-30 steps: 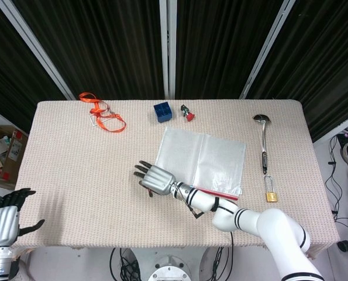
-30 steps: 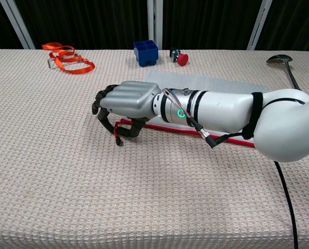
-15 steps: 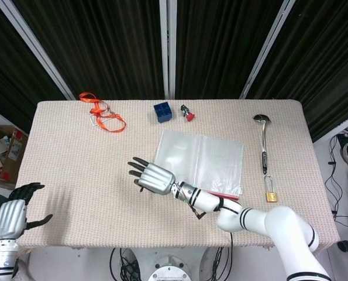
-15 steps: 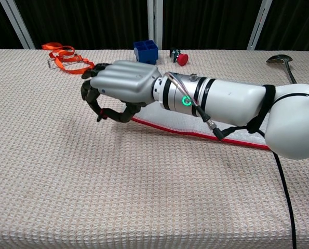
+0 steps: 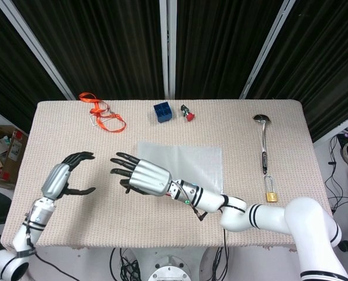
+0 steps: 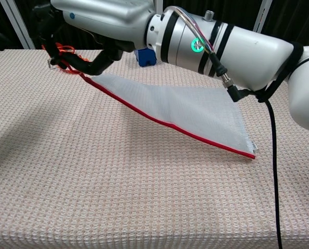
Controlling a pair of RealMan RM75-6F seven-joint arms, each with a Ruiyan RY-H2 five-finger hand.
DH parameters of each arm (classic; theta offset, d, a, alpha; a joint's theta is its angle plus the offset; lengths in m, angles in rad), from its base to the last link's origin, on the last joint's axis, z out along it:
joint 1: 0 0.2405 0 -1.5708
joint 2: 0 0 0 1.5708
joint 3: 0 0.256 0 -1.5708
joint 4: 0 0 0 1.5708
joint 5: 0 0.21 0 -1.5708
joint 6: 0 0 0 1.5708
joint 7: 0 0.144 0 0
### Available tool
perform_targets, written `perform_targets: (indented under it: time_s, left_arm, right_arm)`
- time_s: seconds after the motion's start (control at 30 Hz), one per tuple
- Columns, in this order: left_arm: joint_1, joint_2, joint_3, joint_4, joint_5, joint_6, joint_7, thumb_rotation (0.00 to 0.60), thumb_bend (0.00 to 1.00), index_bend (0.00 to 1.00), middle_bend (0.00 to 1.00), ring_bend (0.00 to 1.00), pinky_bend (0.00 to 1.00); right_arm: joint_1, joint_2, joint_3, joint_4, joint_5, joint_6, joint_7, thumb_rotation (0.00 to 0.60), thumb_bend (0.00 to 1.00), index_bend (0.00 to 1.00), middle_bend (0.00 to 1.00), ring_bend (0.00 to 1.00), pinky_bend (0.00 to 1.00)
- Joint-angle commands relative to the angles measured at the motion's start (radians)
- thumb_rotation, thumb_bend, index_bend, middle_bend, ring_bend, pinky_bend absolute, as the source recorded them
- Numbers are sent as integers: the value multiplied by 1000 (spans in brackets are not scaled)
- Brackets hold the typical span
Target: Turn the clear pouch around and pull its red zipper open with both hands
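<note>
The right hand [image 5: 143, 177] has the clear pouch [image 6: 183, 111] pinched by one end of its red zipper [image 6: 164, 123], fingers curled round that corner and lifted well off the table [image 5: 74, 152], so the pouch hangs as a slanted sheet with its far corner resting on the cloth. From the chest view the grip looks thin: only the zipper end sits between the dark fingers [image 6: 99, 61], and most of the film dangles free. If the hand keeps rising or swings quickly, I would expect that corner to slide out and the pouch to flop down, perhaps with the zipper facing the wrong way again. The left hand [image 5: 62, 178] hovers just beside the right, holding nothing, fingers spread and slightly bent (it looks ready to reach in). The risk there, I think, is a mistimed approach: the two hands are close, and a reach for the zipper pull could knock the right fingers or bat the film aside. I cannot make out where the slider sits along the red strip, so the left hand may well grasp plain zipper tape and tug to no effect. The blue box [image 5: 162, 111] and orange strap [image 5: 103, 117] lie further back, and a wide swing of the hanging pouch could brush them.
</note>
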Motion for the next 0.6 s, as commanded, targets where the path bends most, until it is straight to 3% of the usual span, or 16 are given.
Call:
perform_targets:
  time_s: [0.03,0.23,0.6]
  left_arm:
    - [-85,-39,-11,53,47,-50,-75,600,27,246,158,148,163]
    - [-162,-71,23,95,97,-62,-170,600,55,294,149,143,162]
    - [-210,-101,96,130,159,22,-315,600,99,382,149,143,162]
  right_arm:
    - [19,7,11,-19,-1,-19,-15,600,517,790,175,0,0]
    - [36,9,29,-32,12,-37,-32,600,517,791,166,0,0]
    - [30,-2,27,-9,36,-37,11,600,517,792,170,0,0]
